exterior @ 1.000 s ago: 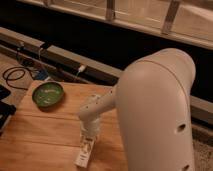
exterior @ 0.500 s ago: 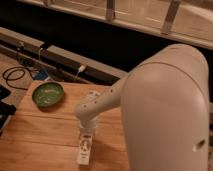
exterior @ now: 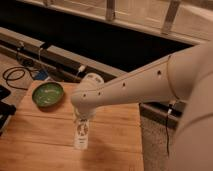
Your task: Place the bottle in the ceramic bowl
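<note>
The gripper [exterior: 82,121] is closed on the top end of the bottle [exterior: 81,137], which hangs above the wooden table [exterior: 120,145] near-right of the ceramic bowl [exterior: 47,94].

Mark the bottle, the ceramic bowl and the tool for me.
bottle [exterior: 81,138]: camera view, middle of its body.
ceramic bowl [exterior: 48,94]: camera view, bare green inside.
tool [exterior: 81,121]: camera view, its tip, down at the bottle's top end.

A wooden table [exterior: 40,137] stands on speckled grey floor [exterior: 152,145], the gripper [exterior: 81,126] raised over it. Behind, a dark recess [exterior: 115,45] runs under a pale ledge [exterior: 140,21] bearing posts [exterior: 110,9].
</note>
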{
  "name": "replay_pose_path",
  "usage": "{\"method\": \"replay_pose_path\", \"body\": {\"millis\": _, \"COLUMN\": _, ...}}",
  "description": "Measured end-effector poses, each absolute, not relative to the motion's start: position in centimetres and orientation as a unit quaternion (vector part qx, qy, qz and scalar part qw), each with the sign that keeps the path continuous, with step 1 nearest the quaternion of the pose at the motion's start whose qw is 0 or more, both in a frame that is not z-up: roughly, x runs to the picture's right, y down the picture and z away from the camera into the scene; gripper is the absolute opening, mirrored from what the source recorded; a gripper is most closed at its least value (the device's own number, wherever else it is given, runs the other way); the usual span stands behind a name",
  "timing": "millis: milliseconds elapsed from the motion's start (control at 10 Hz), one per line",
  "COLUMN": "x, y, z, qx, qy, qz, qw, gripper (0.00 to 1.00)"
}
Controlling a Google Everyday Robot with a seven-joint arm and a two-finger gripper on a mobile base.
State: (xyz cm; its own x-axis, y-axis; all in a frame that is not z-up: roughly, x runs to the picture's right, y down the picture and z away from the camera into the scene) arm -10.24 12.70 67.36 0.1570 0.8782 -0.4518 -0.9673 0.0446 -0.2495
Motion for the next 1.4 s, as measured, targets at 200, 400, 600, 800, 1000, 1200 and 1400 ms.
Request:
{"method": "replay_pose_path", "body": {"millis": 200, "x": -11.1, "y": 8.5, "z": 64.8, "qx": -0.243, "qy": 0.022, "qz": 0.632, "qw": 0.736, "gripper": 0.00}}
{"method": "replay_pose_path", "body": {"millis": 400, "x": -11.4, "y": 7.4, "z": 64.1, "qx": -0.240, "qy": 0.003, "qz": 0.627, "qw": 0.741, "gripper": 0.00}}
{"method": "replay_pose_path", "body": {"millis": 600, "x": -11.6, "y": 7.5, "z": 64.0, "qx": -0.241, "qy": 0.003, "qz": 0.626, "qw": 0.742, "gripper": 0.00}}
{"method": "replay_pose_path", "body": {"millis": 800, "x": -11.5, "y": 7.5, "z": 64.1, "qx": -0.242, "qy": 0.003, "qz": 0.626, "qw": 0.742, "gripper": 0.00}}
{"method": "replay_pose_path", "body": {"millis": 1000, "x": -11.7, "y": 7.4, "z": 64.1, "qx": -0.242, "qy": -0.001, "qz": 0.623, "qw": 0.744, "gripper": 0.00}}
{"method": "replay_pose_path", "body": {"millis": 1200, "x": -12.3, "y": 5.8, "z": 65.3, "qx": -0.251, "qy": -0.025, "qz": 0.612, "qw": 0.750, "gripper": 0.00}}
{"method": "replay_pose_path", "body": {"millis": 1400, "x": -15.0, "y": 3.2, "z": 67.7, "qx": -0.268, "qy": -0.059, "qz": 0.596, "qw": 0.755, "gripper": 0.00}}
